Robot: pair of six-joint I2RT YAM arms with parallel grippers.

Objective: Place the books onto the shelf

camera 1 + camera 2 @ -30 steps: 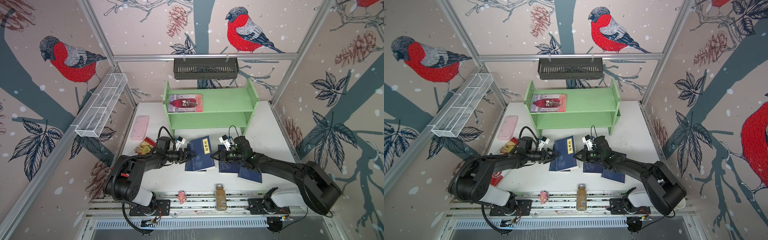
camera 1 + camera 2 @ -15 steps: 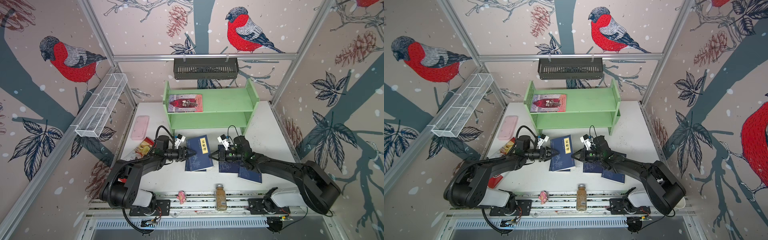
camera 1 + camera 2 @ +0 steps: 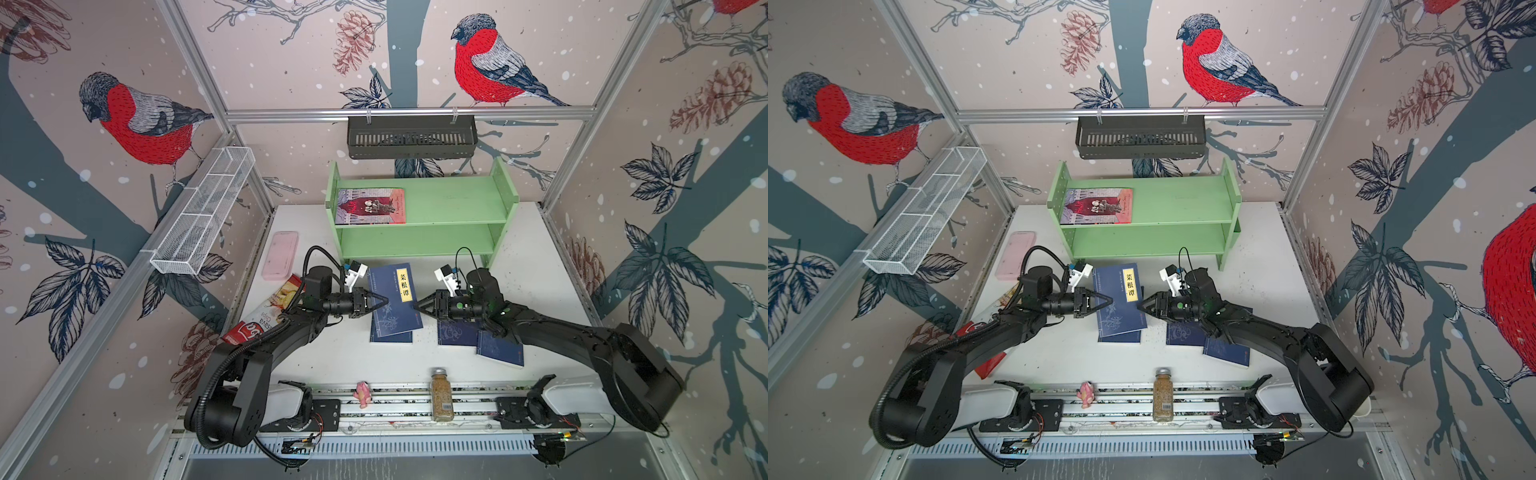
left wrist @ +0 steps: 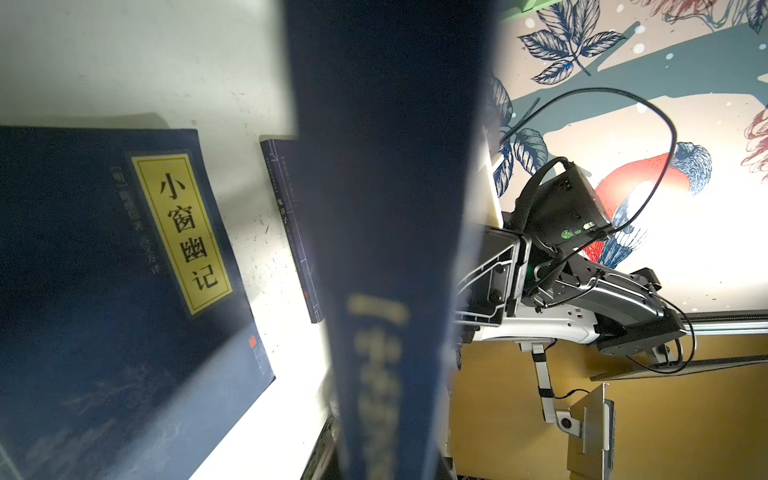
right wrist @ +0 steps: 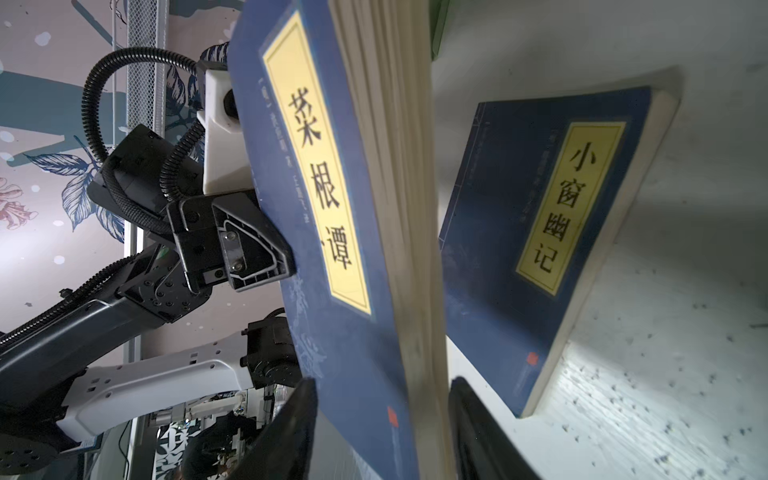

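Book (image 3: pixel 370 206) lies on shelf (image 3: pixel 457 208), other books (image 3: pixel 500 351) before it.

A dark blue paperback book with a yellow label (image 3: pixel 397 320) and a light green wooden shelf (image 3: pixel 453 205).
The label has black letters. A second thin book (image 3: pixel 370 206) is pink-red with little drawn figures. The bench (image 3: pixel 536 274) is white. The walls (image 3: pixel 291 54) are pale pink with red-and-grey birds.

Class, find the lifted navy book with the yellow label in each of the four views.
In a top view: lifted book at centre, before the shelf.
In a top view: centre again.
Left wrist: blurred dark band through the middle.
Right wrist: close up, yellow label and page edges showing.
Shared landmark: flat navy book lying under it.
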